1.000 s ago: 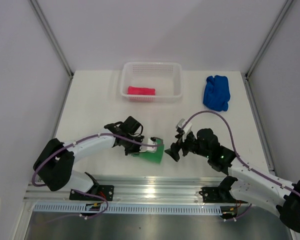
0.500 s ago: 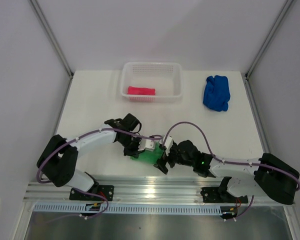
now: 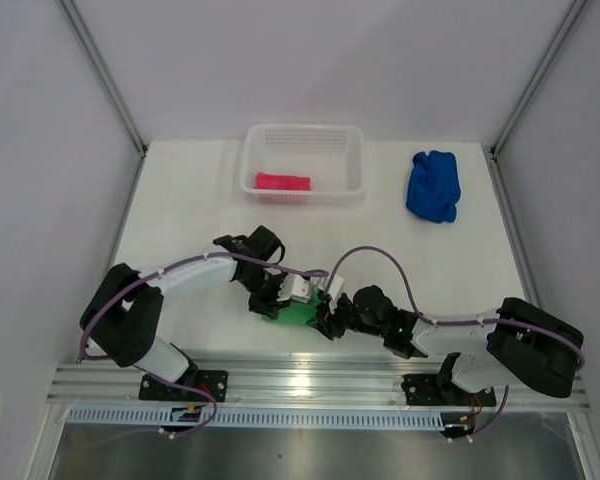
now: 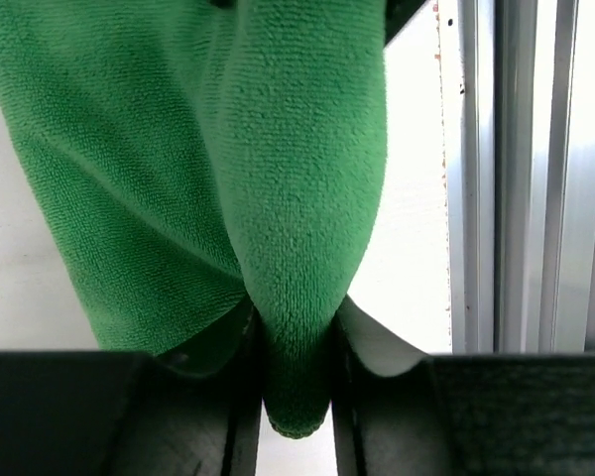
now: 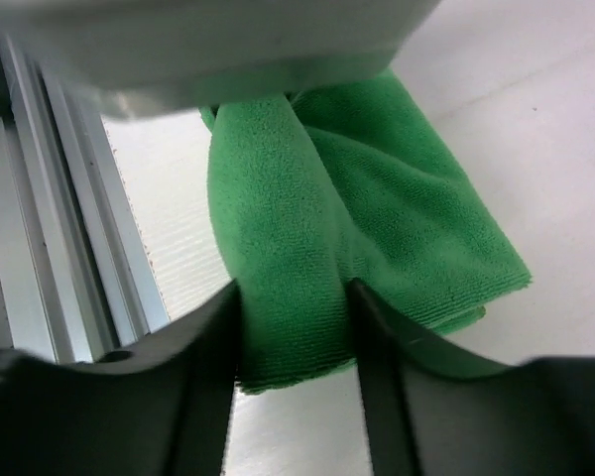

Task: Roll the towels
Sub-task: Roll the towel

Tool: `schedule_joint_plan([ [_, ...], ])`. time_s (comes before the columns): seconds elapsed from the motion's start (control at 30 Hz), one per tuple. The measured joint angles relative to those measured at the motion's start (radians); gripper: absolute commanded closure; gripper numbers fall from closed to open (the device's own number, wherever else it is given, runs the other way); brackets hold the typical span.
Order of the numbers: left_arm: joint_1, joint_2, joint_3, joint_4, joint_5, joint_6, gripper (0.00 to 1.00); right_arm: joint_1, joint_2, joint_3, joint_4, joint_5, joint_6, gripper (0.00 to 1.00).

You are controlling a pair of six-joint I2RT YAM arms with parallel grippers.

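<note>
The green towel (image 3: 298, 313) lies bunched near the table's front edge, between both grippers. My left gripper (image 3: 285, 298) reaches it from the left, and in the left wrist view its jaws pinch a narrow fold of the green towel (image 4: 297, 198) at the left gripper (image 4: 296, 397). My right gripper (image 3: 325, 318) comes in from the right; in the right wrist view its jaws press both sides of a thicker rolled fold of the green towel (image 5: 377, 218) at the right gripper (image 5: 296, 347). The pink towel (image 3: 283, 182) lies rolled in the basket. The blue towel (image 3: 433, 185) sits crumpled at the back right.
A white mesh basket (image 3: 305, 133) stands at the back centre of the table. The aluminium rail (image 3: 320, 385) runs along the front edge, beside the green towel in both wrist views. White walls enclose the table on three sides.
My right arm has swung left to the green towel and its jaws have closed from wide open onto the roll. The left gripper has stayed on the towel, shifting slightly.
</note>
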Motion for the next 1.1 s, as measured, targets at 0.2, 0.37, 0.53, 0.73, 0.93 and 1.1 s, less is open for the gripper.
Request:
schedule_joint_plan([
  [0.2,0.002,0.006,0.008,-0.001,0.022,-0.001,0.50,0.000,-0.005,-0.042,0.019,-0.010,0.058,0.73],
  [0.37,0.026,0.010,0.026,-0.019,0.060,-0.027,0.35,0.000,-0.031,-0.055,0.017,-0.006,0.114,0.80],
  [0.53,0.115,-0.006,0.054,-0.031,0.139,-0.089,0.31,-0.011,-0.064,-0.056,0.004,0.002,0.191,0.85],
  [0.73,0.121,-0.025,0.034,0.000,0.177,-0.156,0.30,-0.034,-0.076,-0.056,-0.001,-0.002,0.265,0.87],
  [0.93,0.117,-0.022,0.007,0.017,0.178,-0.199,0.51,-0.068,-0.077,-0.066,0.000,-0.025,0.306,0.89],
  [1.1,0.117,-0.008,0.005,0.022,0.175,-0.243,0.85,-0.078,-0.077,-0.066,-0.011,-0.050,0.333,0.92],
])
